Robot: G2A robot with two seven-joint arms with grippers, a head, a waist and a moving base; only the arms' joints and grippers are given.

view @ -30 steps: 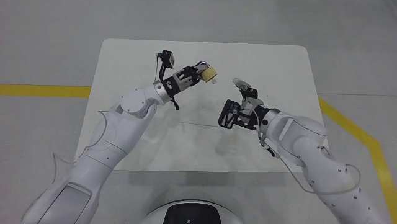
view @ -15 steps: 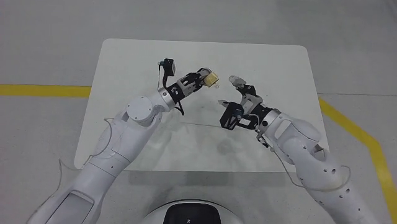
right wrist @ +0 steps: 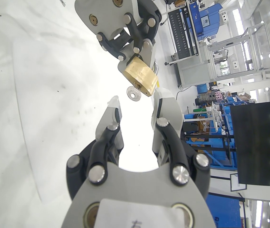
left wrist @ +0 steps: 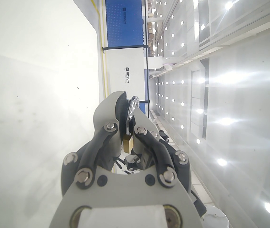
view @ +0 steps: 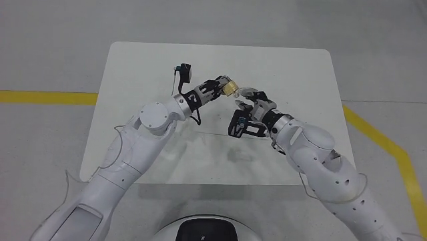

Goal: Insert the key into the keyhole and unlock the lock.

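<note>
Where the left arm is stretched forward over the middle of the tabletop [view: 133, 67], its end effector [view: 220, 89] is seen clamped on a brass padlock [right wrist: 141, 75], which is held up in the air clear of the surface. The steel shackle [left wrist: 132, 110] is pinched between the two pads, and the brass body is turned with its end face toward the right arm. A small silver key [right wrist: 133, 93] is seated in the keyhole in that face, and only its round head is left showing. The right arm is bent in from the right side of the tabletop, elbow out, with its end effector [right wrist: 137, 100] pointed at the padlock. Its fingers [right wrist: 112, 112] are spread wide and nothing is gripped between them. The key head is placed just beyond the fingertips, roughly between them, and a gap can be seen on either side. The blade of the key is hidden inside the padlock. How much of the brass body is gripped cannot be made out, nor can it be told whether the shackle is latched. From above, the key is too small to be picked out.
</note>
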